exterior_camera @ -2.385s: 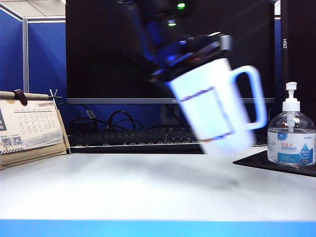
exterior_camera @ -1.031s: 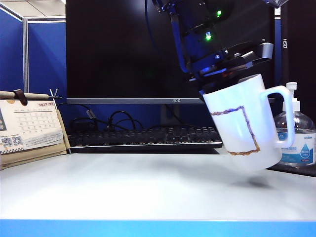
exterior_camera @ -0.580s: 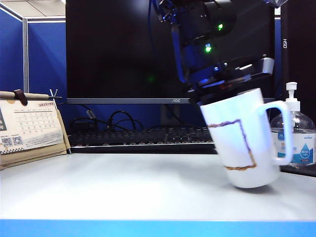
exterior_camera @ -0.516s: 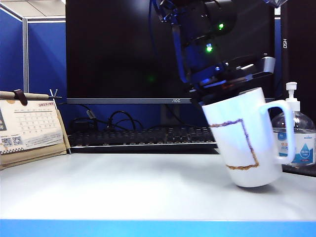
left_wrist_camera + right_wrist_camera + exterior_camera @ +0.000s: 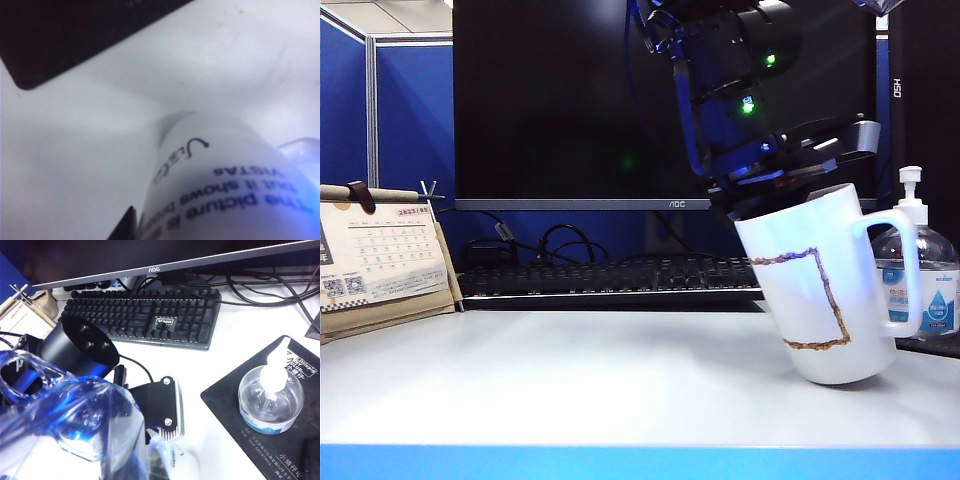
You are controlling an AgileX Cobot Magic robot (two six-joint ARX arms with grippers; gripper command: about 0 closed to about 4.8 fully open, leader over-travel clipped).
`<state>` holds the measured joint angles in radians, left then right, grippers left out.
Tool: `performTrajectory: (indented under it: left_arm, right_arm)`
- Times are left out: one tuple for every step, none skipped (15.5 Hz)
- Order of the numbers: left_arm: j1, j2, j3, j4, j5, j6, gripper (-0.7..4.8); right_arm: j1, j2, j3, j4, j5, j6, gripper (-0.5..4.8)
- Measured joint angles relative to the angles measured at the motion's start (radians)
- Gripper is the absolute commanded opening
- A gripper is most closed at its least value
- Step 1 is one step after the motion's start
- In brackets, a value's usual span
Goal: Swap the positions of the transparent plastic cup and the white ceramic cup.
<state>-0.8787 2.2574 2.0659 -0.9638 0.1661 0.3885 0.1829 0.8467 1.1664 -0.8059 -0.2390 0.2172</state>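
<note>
From the exterior view, my left gripper [image 5: 790, 185] is clamped on the rim of the white ceramic cup [image 5: 825, 290], which leans tilted just beside the pump bottle [image 5: 920, 285], handle toward the bottle. Its base looks to be touching or just off the white table [image 5: 570, 380]; I cannot tell which. The mug stands in front of the black keyboard [image 5: 610, 280], well apart from the desk calendar [image 5: 380, 255]. I judge it stiff, fairly heavy and glazed smooth, so a pinch on the rim can slip and a hard landing could chip it; it wants to be set upright before release. I cannot see inside it.

In my left wrist view, the white ceramic cup [image 5: 225, 190] is at the lower right, printed lettering on its side, with the table beneath. The fingers themselves are barely visible here.

In my right wrist view, my right gripper is shut on the transparent plastic cup [image 5: 65, 420], held up over the table, well apart from the pump bottle [image 5: 270, 402], which sits on a black mat [image 5: 300, 450]. The cup appears empty; the bottle holds clear liquid. The plastic I judge light and thin-walled, and it may flex under the squeeze.
</note>
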Motion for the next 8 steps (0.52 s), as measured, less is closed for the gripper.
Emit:
performTrajectory:
  left_arm:
    - [0.0, 0.0, 0.0, -0.008, 0.002, 0.0, 0.0]
    - [0.0, 0.0, 0.001, -0.014, 0.003, 0.0, 0.53]
    - [0.0, 0.0, 0.002, -0.026, 0.002, 0.0, 0.84]
    - [0.0, 0.0, 0.006, -0.035, 0.005, -0.001, 0.85]
    - [-0.001, 0.0, 0.013, -0.034, 0.006, -0.001, 0.86]
    - [-0.003, 0.0, 0.013, -0.026, 0.005, -0.004, 1.03]
    - [-0.003, 0.0, 0.013, -0.031, 0.005, -0.006, 1.35]
    - [-0.003, 0.0, 0.013, -0.032, -0.002, -0.012, 1.5]
  right_arm:
    - [0.0, 0.0, 0.0, 0.0, 0.0, 0.0, -0.07]
    - [0.0, 0.0, 0.0, 0.0, 0.0, 0.0, -0.07]
    - [0.0, 0.0, 0.0, 0.0, 0.0, 0.0, -0.07]
    - [0.0, 0.0, 0.0, 0.0, -0.006, 0.0, -0.07]
    - [0.0, 0.0, 0.0, 0.0, -0.019, 0.0, -0.07]
    - [0.0, 0.0, 0.0, 0.0, -0.023, 0.0, -0.07]
    - [0.0, 0.0, 0.0, 0.0, -0.023, 0.0, -0.07]
    - [0.0, 0.0, 0.0, 0.0, -0.023, 0.0, -0.07]
